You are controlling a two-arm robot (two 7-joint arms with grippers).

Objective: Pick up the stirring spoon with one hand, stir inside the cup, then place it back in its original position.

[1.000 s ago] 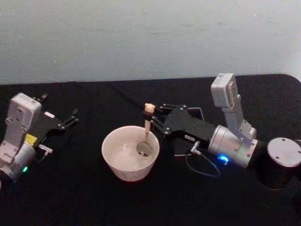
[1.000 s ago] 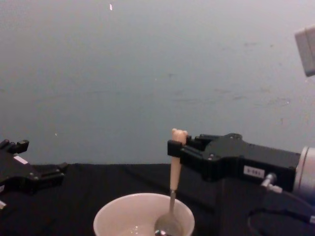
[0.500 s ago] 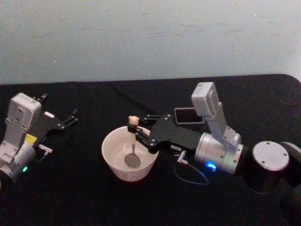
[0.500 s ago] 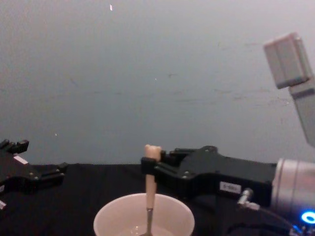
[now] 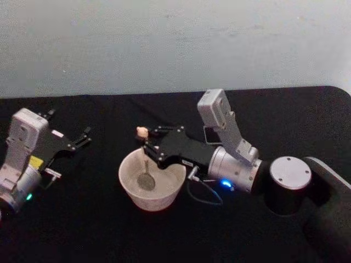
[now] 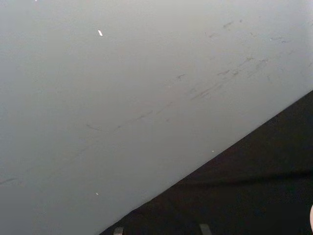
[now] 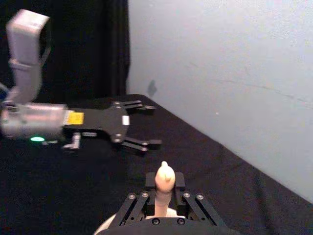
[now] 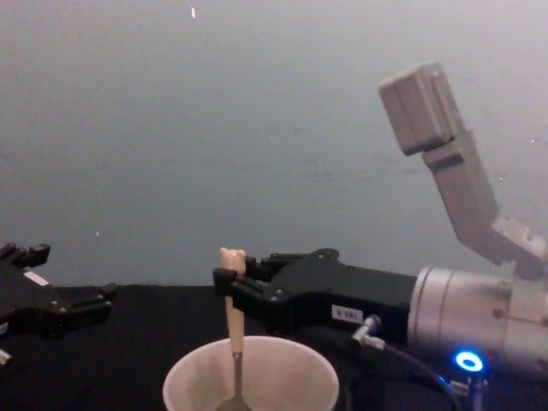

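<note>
The cream cup [image 5: 152, 189] [image 8: 251, 378] stands in the middle of the black table. The stirring spoon [image 5: 145, 159] [image 8: 232, 318] stands almost upright inside it, bowl end near the cup's bottom, bear head on top [image 7: 164, 176]. My right gripper [image 5: 147, 146] [image 8: 226, 281] [image 7: 164, 192] reaches in from the right over the cup's left half and is shut on the spoon's beige handle just under the bear head. My left gripper [image 5: 83, 137] [image 8: 90, 306] [image 7: 139, 125] rests parked at the table's left side, fingers spread open and holding nothing.
A dark square holder [image 5: 211, 135] sits behind the right arm, mostly hidden by the wrist camera housing. A thin cable [image 5: 204, 198] loops on the table under the right wrist. A pale wall runs behind the table's far edge.
My right gripper has carried the spoon leftward across the cup, from its right side to its left half. The cup and the left arm have stayed put.
</note>
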